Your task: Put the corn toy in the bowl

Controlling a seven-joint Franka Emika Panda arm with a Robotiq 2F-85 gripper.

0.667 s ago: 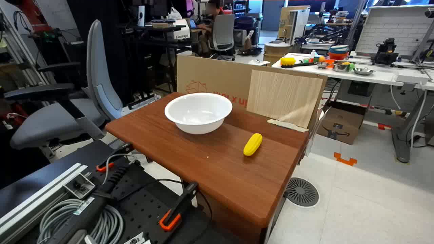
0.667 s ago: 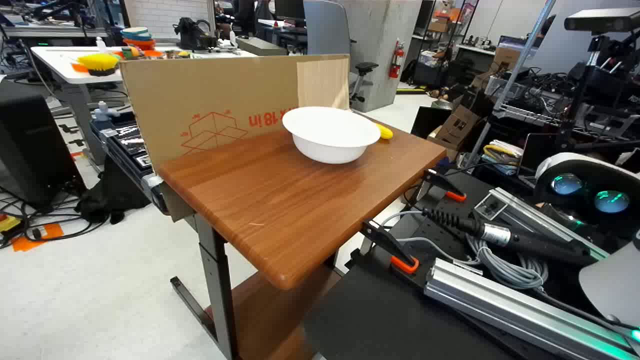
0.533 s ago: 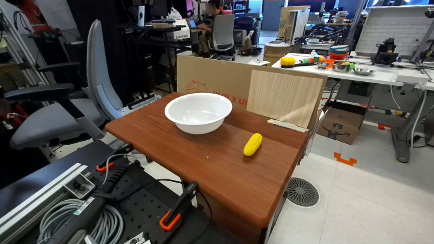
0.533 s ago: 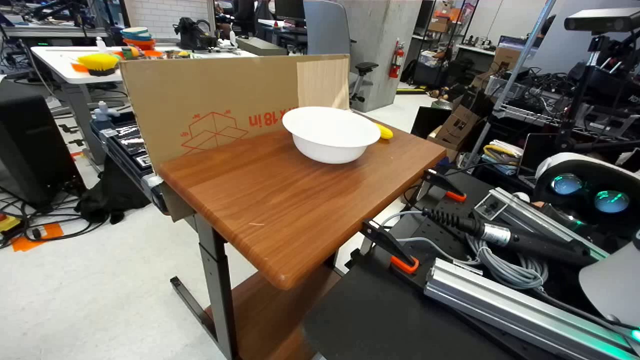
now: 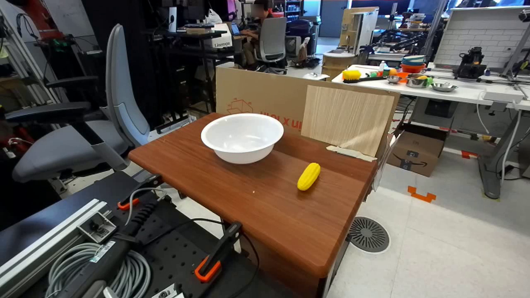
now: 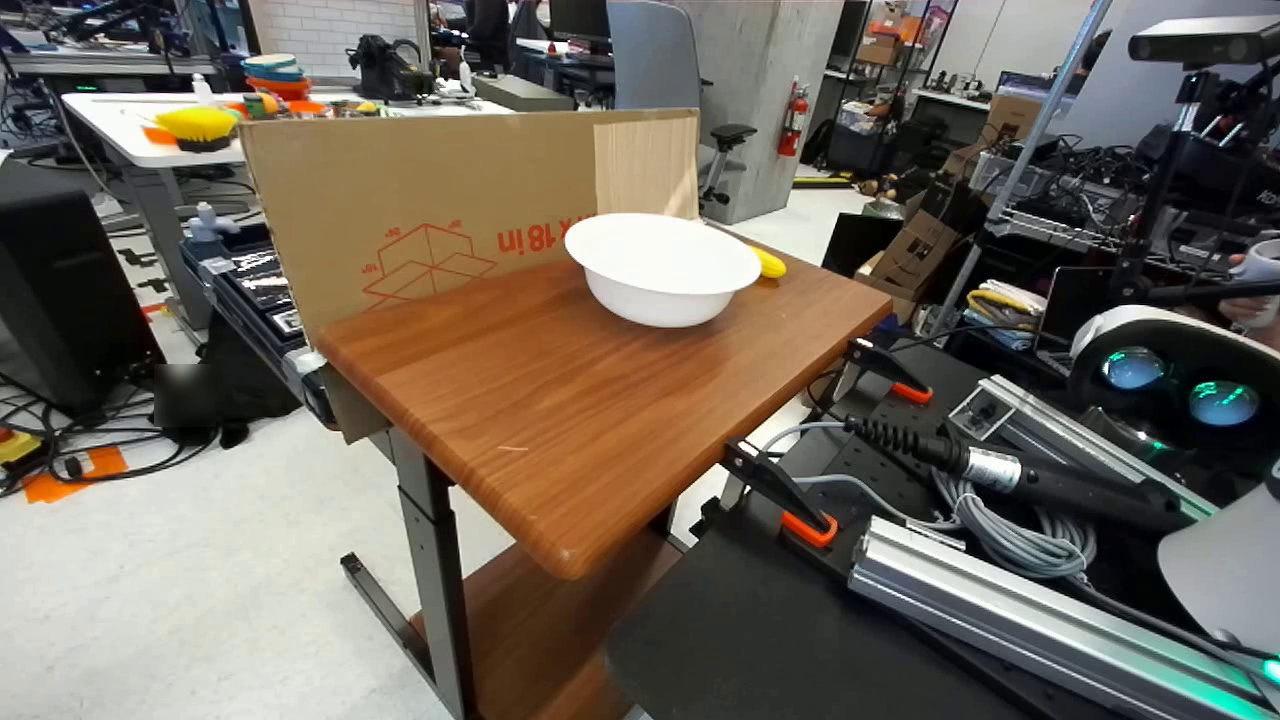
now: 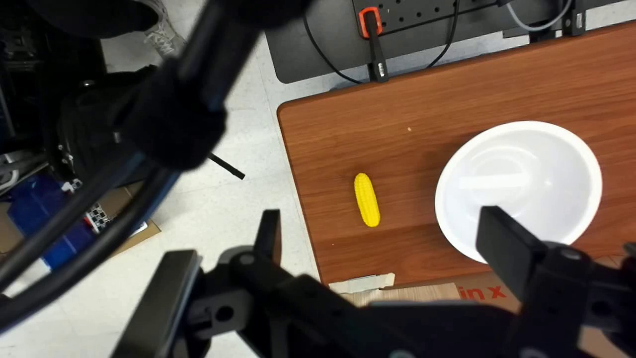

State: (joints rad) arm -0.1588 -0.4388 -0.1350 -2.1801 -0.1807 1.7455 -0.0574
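Presently, the corn toy (image 7: 366, 200) lies on the worktop (image 7: 397, 164), apart from the bowl (image 7: 521, 184), and nothing holds it. In the wrist view its long axis runs almost from twelve to six o'clock, and the white bowl stands upright at its three o'clock. Further outward there, a clamp (image 7: 376, 52) reaches the worktop's edge at twelve o'clock, and a wooden panel (image 7: 427, 293) shows between five and six o'clock. In an exterior view, the bowl (image 6: 660, 255) hides one part of the corn toy.

The gripper (image 7: 385, 237) has its fingers (image 7: 502, 248) spread wide, at nine and three o'clock, with no object taken between them. Neither exterior view shows it, but it is high above the worktop.

To my judgement, the step in hand is the approach; grasping, carrying and releasing are not yet done. The next move calls for a small correction toward eleven o'clock, and then for a descent, so that the fingers come at both long sides of the corn toy. Only a slight turn seems necessary, because they stand nearly across it. The finger at three o'clock should pass clear of the bowl's rim.
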